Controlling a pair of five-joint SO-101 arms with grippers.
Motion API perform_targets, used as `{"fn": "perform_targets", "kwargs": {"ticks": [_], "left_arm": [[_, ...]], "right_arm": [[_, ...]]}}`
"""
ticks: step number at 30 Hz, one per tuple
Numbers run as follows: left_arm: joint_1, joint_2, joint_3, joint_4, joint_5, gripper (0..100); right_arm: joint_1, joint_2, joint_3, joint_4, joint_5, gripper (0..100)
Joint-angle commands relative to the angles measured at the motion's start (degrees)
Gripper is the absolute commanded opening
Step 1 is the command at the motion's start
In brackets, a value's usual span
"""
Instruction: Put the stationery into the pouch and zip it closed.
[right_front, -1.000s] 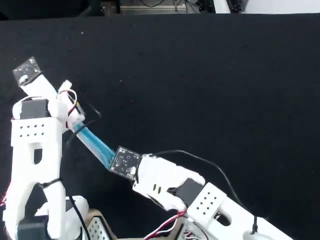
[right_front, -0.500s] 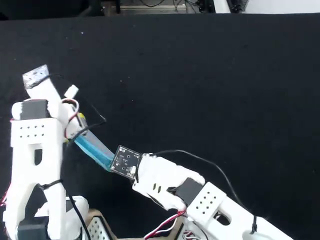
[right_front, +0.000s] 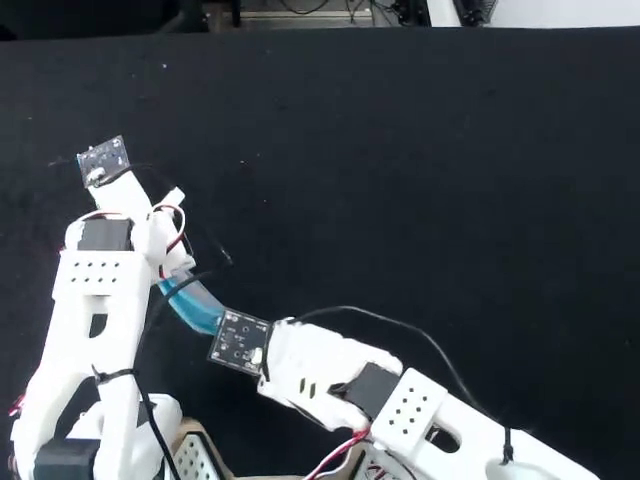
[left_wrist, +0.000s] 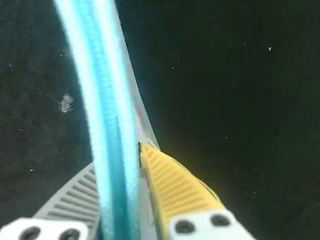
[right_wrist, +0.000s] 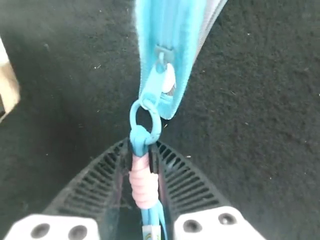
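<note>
surface: table (right_front: 420, 150), black cloth cover | on it: small lint speck (left_wrist: 65, 102)

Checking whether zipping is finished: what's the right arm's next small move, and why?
Probably open the right pincer and let go: it grips the pink-beaded pull cord, and the blue slider already sits at the end of the blue-zippered clear pouch.

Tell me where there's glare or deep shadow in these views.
High view: the white arms stand bright against the black table, which swallows shadows. Left wrist view: the pouch glares along its blue edge. Right wrist view: even light, bar a small white glint at the top of the zipper pull.
</note>
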Motion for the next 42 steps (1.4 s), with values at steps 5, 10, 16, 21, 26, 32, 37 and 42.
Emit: {"fn": "perform_targets", "kwargs": {"ticks": [5,10,16,21,26,32,37,42], "left_arm": [[-0.04,0.44,-2.24,-1.85,2.55,3],[0.04,0.44,-2.15,-1.85,2.55,3],[0.04,0.44,-1.8,-1.76,2.55,3],[0.04,0.44,-2.15,-1.76,2.55,3],[0.04,-0.09,-2.24,-1.76,2.55,3],[0.04,-0.09,-2.33,-1.76,2.55,3],[0.04,-0.09,-3.65,-1.32,2.55,3],[-0.04,0.26,-3.91,-1.23,2.55,3]], "right_arm": [[-1.05,-0.13,-2.42,-3.43,-1.76,1.6],[-5.45,0.13,-2.68,-3.52,-6.77,13.1],[-5.45,0.31,-1.45,-10.2,-6.86,11.9],[-5.45,0.4,-1.19,-11.08,-6.86,11.9],[-5.45,0.4,-0.57,-11.25,-6.86,12.0],[-5.36,0.66,0.66,-11.25,-6.86,12.0],[-5.36,6.37,-0.22,-14.07,-6.86,12.0],[-5.27,15.52,-3.47,-19.08,-6.86,12.0]]}}
